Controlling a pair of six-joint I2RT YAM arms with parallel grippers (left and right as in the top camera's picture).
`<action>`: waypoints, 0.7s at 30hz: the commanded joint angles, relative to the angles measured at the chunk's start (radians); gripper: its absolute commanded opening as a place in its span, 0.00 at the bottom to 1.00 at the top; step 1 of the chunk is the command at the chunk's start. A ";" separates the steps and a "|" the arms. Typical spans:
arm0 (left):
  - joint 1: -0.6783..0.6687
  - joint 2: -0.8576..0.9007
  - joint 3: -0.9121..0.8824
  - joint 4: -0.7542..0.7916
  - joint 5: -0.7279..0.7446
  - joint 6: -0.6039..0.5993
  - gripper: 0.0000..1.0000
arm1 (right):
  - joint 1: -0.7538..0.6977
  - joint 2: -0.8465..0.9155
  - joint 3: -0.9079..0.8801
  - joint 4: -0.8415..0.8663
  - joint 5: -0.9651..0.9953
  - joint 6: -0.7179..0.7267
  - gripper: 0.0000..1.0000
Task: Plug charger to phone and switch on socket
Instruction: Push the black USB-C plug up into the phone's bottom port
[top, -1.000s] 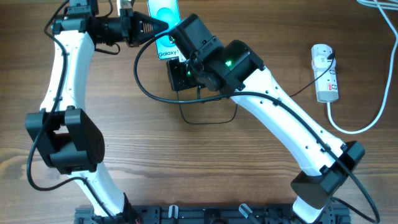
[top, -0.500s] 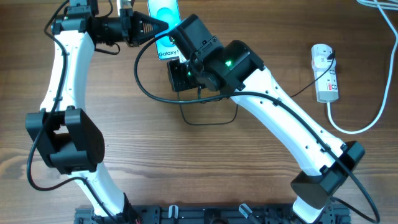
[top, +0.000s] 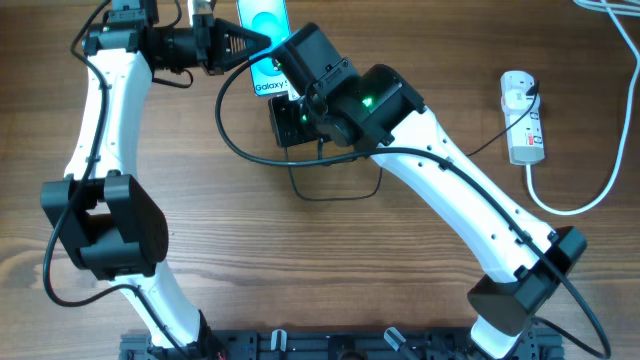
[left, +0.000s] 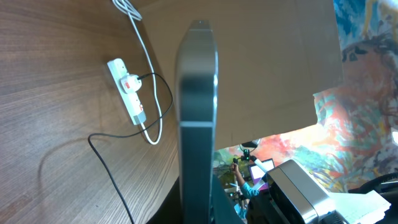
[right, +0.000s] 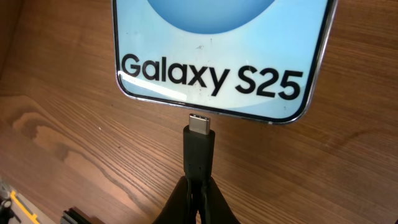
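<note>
The phone (top: 262, 22) is held above the table's far edge, its turquoise screen up and the "Galaxy" end toward me. My left gripper (top: 252, 42) is shut on its left side; the left wrist view shows the phone (left: 198, 93) edge-on between the fingers. In the right wrist view my right gripper (right: 198, 186) is shut on the charger's black plug (right: 199, 146). Its metal tip sits at the lower edge of the phone (right: 217, 56), with most of the metal showing. The charger cable (top: 335, 192) loops behind. The white socket (top: 522, 118) lies at the far right, away from both grippers.
A thick white cable (top: 590, 190) curves off the socket toward the table's right edge. A white plug (top: 528, 93) sits in the socket. My right arm (top: 450, 190) crosses the middle of the wooden table (top: 300, 270), and the left arm (top: 100, 120) stands along the left side.
</note>
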 joint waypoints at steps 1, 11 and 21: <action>-0.009 -0.027 0.014 -0.001 0.058 0.027 0.04 | 0.000 -0.001 0.003 0.000 0.017 0.002 0.04; -0.009 -0.027 0.014 -0.001 0.058 0.027 0.04 | 0.000 0.001 0.003 -0.019 0.017 0.003 0.04; -0.009 -0.027 0.014 -0.009 0.061 0.027 0.04 | 0.000 0.001 0.003 0.001 0.018 -0.001 0.04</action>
